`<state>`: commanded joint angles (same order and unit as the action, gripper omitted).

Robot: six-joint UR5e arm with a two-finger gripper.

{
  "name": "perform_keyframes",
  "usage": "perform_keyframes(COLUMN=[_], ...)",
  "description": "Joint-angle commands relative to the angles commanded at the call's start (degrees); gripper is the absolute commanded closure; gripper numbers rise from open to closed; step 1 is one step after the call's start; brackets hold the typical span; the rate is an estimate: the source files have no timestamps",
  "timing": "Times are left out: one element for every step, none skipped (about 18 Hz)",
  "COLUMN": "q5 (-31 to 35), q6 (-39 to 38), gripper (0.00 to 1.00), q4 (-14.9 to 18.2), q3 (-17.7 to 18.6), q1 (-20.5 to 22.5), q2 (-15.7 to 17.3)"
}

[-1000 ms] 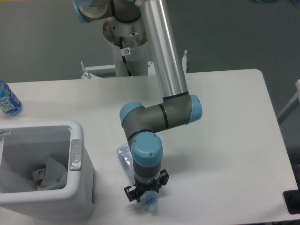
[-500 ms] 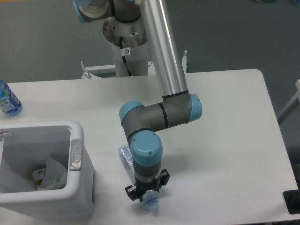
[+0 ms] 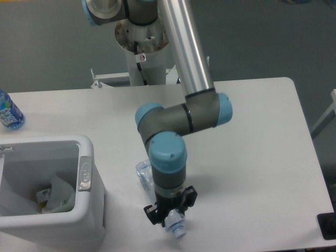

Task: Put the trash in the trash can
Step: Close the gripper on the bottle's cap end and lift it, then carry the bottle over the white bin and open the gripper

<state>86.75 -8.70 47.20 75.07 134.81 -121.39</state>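
The black two-finger gripper (image 3: 171, 212) is pinching the clear plastic bottle with the blue cap (image 3: 175, 227) near its neck, low over the white counter (image 3: 252, 157). The white rectangular plastic trash can (image 3: 86, 210) is sitting left, crumpled white wrappers (image 3: 55, 197) lying inside.

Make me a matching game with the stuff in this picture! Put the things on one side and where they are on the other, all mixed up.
Things:
1. clear bottle
2. trash can
3. blue-labelled bottle
4. crumpled wrapper

Places:
A. at the far left edge of the table
B. inside the white bin
C. under the gripper, near the front edge of the table
D. on the left side of the table, open at the top

Pairs: 1-C, 2-D, 3-A, 4-B
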Motion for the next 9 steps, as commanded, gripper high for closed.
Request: perform_keyframes(q5=[-1.83,-4.46,-7.19,-9.48,-11.24,-12.21,-12.74,-12.92,-12.93], q6=[-0.17,-1.05,-2.19,-3.07,-3.25,-3.17,-3.16,-3.16,-3.25], gripper=[0.37,0.37,0.37,0.37,0.37,0.37,0.37,0.37,0.37], q4=[-0.27,-0.36,-0.36,-0.36,-0.36,-0.44,-1.23,-2.63,-4.47], q3=[-1.50,-2.99,-4.40,-5.45,-6.07,-6.43,-6.69,-6.96,-7.05], q1=[0.88,1.93,3.16,4.22,4.84,5.02,4.93,4.85,4.41], q2=[1.23,2.46,3.69,5.10,6.59,8.00,9.14,9.94,10.38])
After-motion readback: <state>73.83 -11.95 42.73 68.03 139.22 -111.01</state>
